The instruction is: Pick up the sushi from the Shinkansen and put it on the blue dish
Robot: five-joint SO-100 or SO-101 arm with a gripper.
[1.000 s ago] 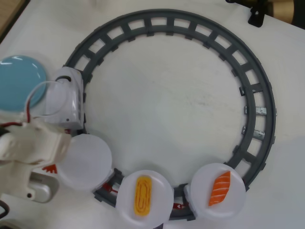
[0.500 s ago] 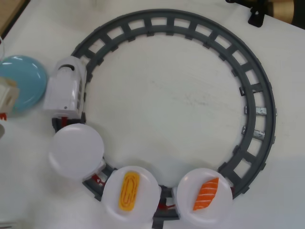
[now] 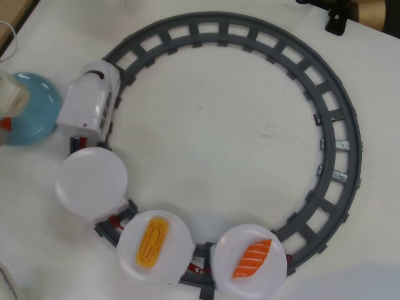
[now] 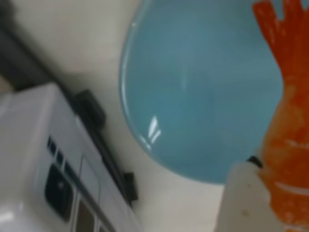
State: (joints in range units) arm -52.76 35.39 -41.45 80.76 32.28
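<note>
The sushi [image 4: 288,140], an orange striped shrimp with a red forked tail, hangs close to the camera at the right of the wrist view, over the blue dish [image 4: 203,92]. A white finger [image 4: 244,200] lies against it. My gripper [image 4: 270,193] is shut on it. In the overhead view my gripper [image 3: 7,103] shows only partly at the left edge, over the blue dish [image 3: 34,106], with a bit of red tail [image 3: 5,124] below it. The Shinkansen [image 3: 90,103] stands just right of the dish, and the white plate [image 3: 91,182] behind its nose is bare.
A grey ring track [image 3: 340,125] fills the table. The second plate carries a yellow egg piece [image 3: 152,241], the third an orange salmon piece [image 3: 252,258]. A black object [image 3: 337,19] sits at the top right. The train's side [image 4: 53,179] shows at the wrist view's lower left.
</note>
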